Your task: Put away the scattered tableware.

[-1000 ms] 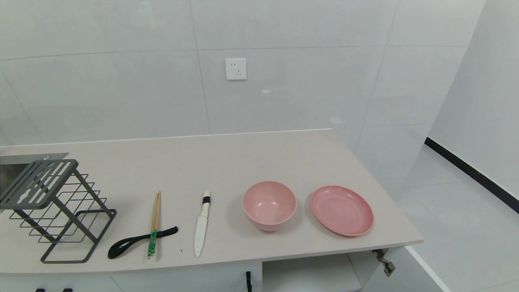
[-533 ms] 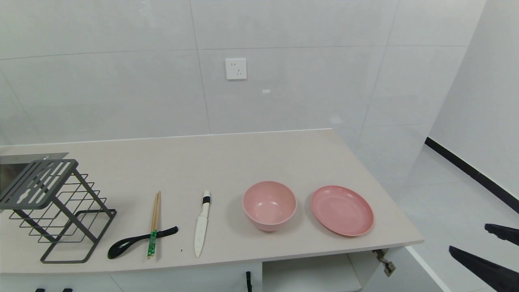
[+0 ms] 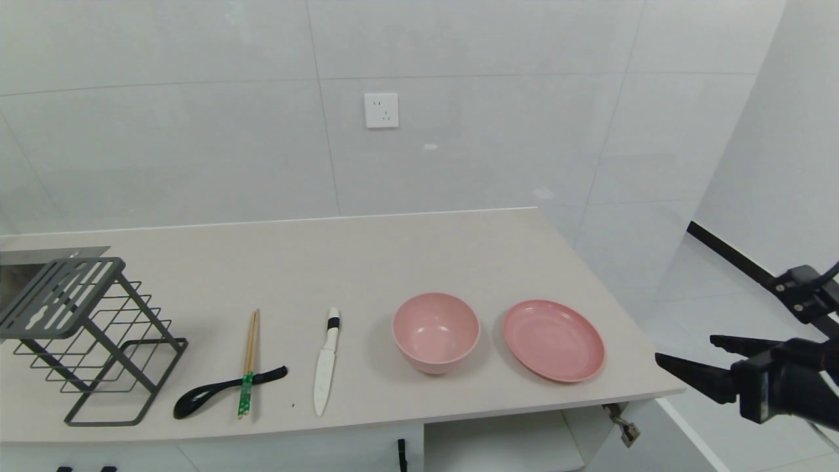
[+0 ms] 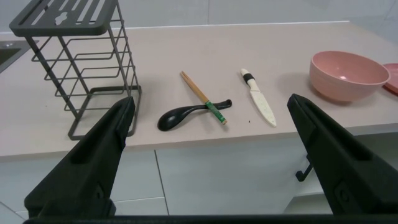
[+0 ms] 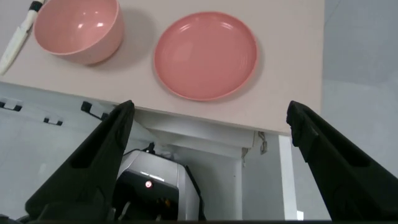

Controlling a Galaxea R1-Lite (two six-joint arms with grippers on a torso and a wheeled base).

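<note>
Head view gives the whole job, and nothing is put away yet. The desk (image 3: 367, 262) carries every piece in one row along its front edge, and the pink bowl (image 3: 436, 331) serves as the marker here. The grey wire rack (image 3: 85, 328) stands far to the bowl's left, with no tableware in or on it. The right end effector (image 3: 685, 349) hangs off the desk's end, beyond the plate on the bowl's right, fingers spread wide and holding nothing. The left end effector (image 4: 209, 99) is equally wide and empty, held out in front of the desk on the bowl's left. The pink plate (image 3: 552, 339) lies flat just right of the bowl, apart from it. The white knife (image 3: 326, 364) lies near the bowl's left. The chopsticks (image 3: 250, 360) lie farther left and cross the handle of the black spoon (image 3: 216, 390). A cupboard below the plate seems to stand open, though its inside is hard to make out. All five pieces remain to be moved.
</note>
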